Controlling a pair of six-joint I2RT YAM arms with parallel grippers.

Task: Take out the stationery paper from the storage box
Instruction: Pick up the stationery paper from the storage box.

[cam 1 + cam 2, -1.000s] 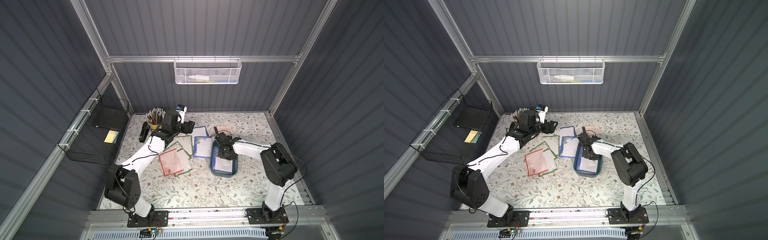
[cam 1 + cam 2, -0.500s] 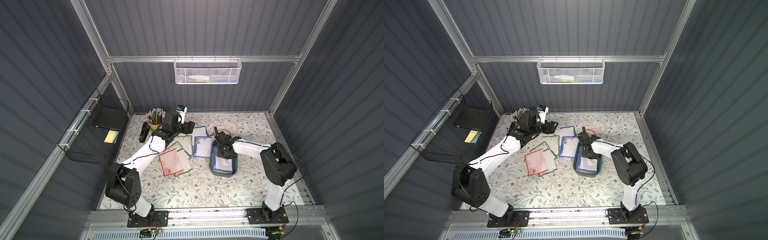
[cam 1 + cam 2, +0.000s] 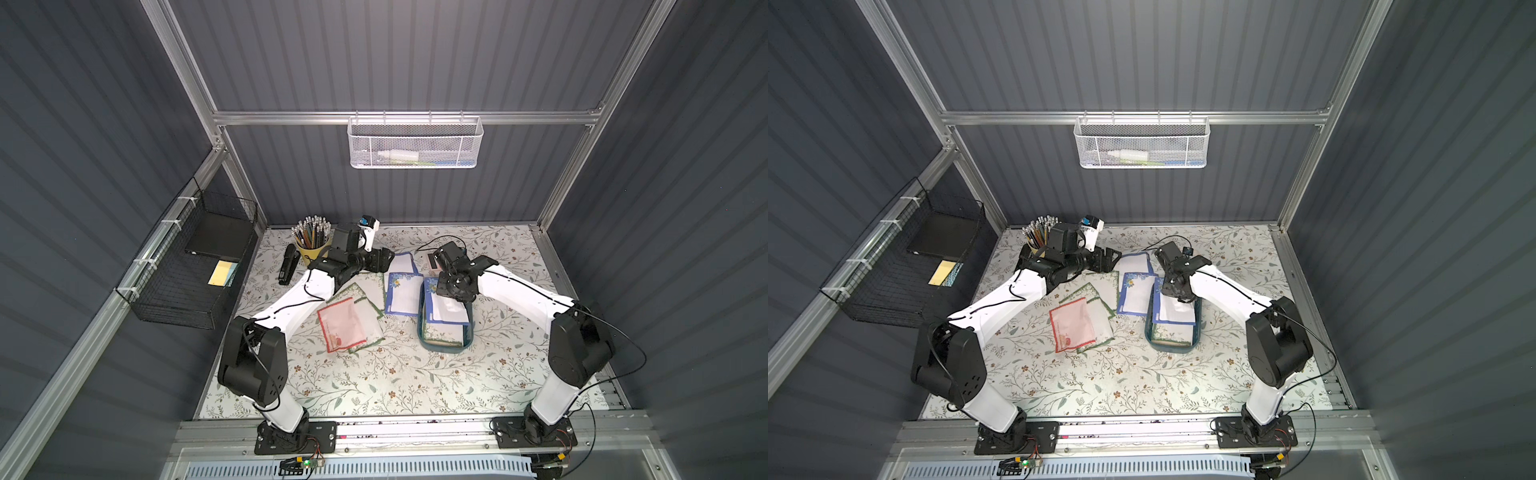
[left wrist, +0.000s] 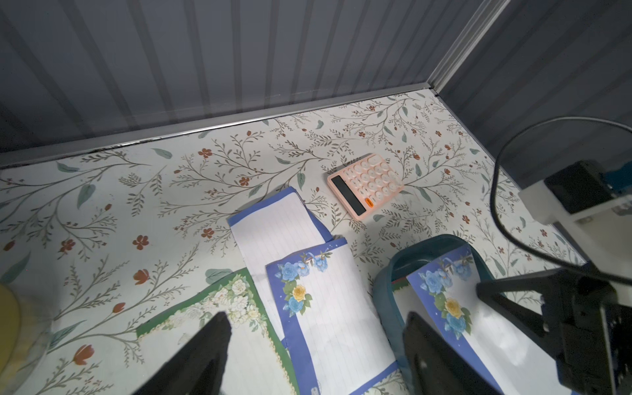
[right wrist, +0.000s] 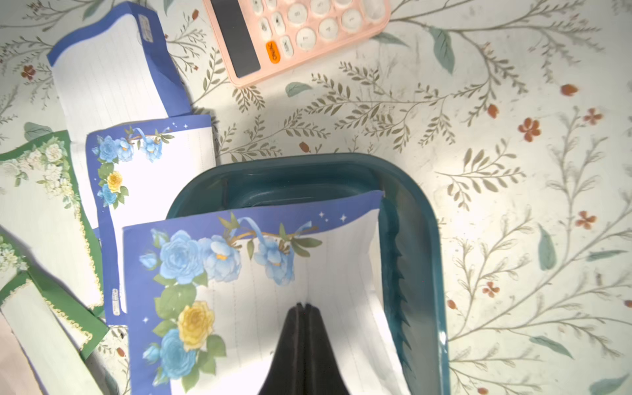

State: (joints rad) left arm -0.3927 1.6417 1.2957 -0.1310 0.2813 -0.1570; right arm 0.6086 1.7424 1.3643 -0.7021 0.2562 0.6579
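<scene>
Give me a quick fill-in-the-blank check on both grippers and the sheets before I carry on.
The right gripper is shut on a stationery sheet with a ____ floral border.
The left gripper hovers with its jaws ____.
The red-bordered sheet lies out on the ____, outside the storage box.
Missing words: blue; open; table.

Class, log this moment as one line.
right jaws: shut on blue-floral sheet | storage box: other sheets inside | left jaws: open
</scene>
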